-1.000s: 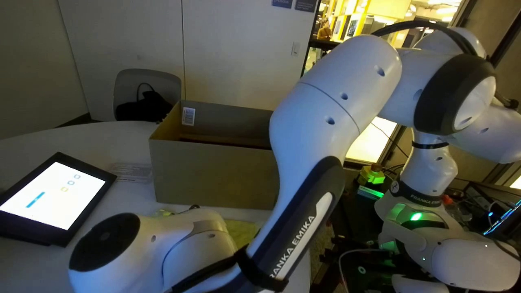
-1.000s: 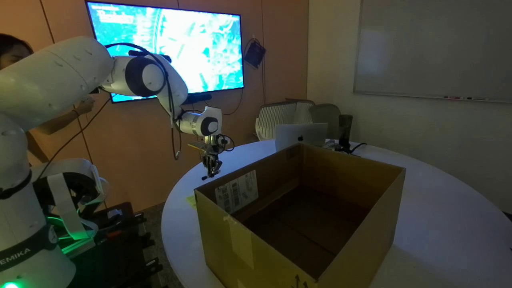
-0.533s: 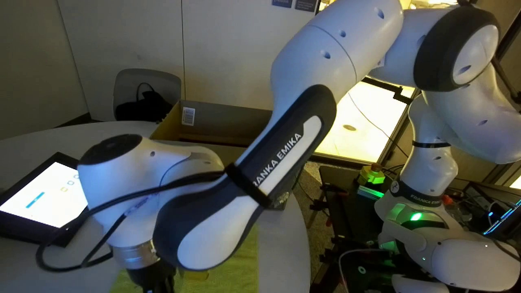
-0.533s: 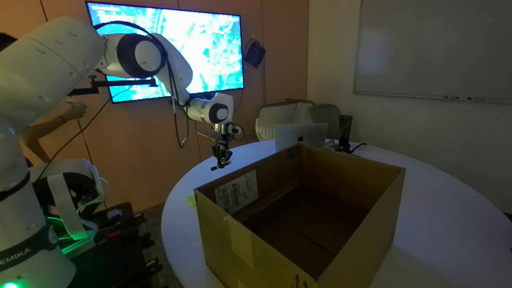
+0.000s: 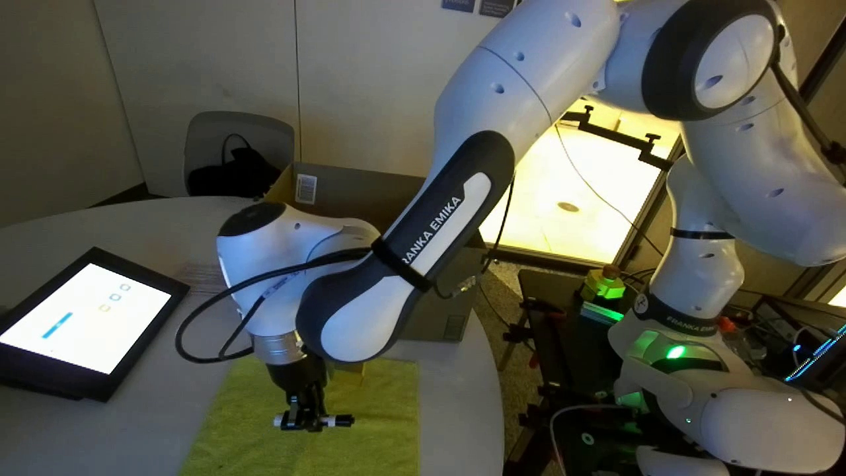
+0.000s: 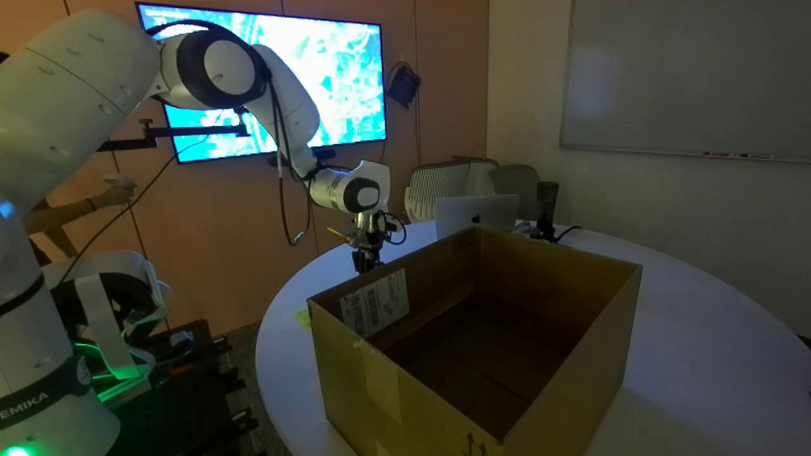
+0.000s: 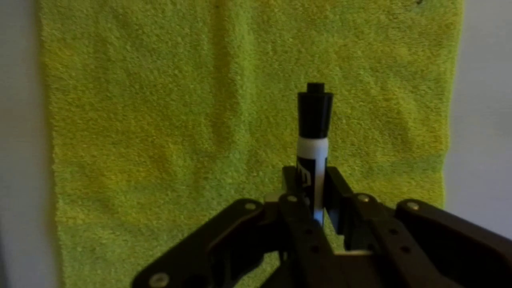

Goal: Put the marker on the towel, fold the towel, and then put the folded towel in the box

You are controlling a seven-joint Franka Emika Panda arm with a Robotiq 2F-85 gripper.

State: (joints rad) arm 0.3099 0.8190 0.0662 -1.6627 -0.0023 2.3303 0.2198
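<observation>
Wrist view: gripper (image 7: pixel 312 182) narrow, its jaws drawn close against both sides of a marker (image 7: pixel 314 116) with a black cap and white barrel.
Marker: level over the towel (image 7: pixel 140 132); it does not touch the pile.
Towel: yellow-green, spread nearly flat, a soft ridge running down from the top of the wrist view, pale table (image 7: pixel 482 120) showing along two sides.
Table: white and smooth with a rounded edge, dimly lit in both exterior views.
Tablet (image 5: pixel 86 324): dark frame, display lit, resting on the table near the towel in an exterior view.
Box (image 6: pixel 342 377): brown cardboard, open-topped, standing just beside the towel, a white label (image 6: pixel 375 303) inside one wall.
Laptop (image 6: pixel 453 215): silver, its lid raised, beyond the box in an exterior view.
Chairs (image 6: pixel 440 187): pale backs past the table's far edge; in an exterior view a grey chair (image 5: pixel 205 142) carries a black bag (image 5: pixel 238 172).
Wall screen (image 6: pixel 345 82): bright blue-white, partly covered by the robot arm (image 6: pixel 82 82).
Forearm (image 6: pixel 70 214): a person's, bare, at the side of an exterior view.
Whiteboard (image 6: pixel 684 76): on the pale wall (image 6: pixel 526 82), pens (image 6: pixel 719 154) along its lower edge.
</observation>
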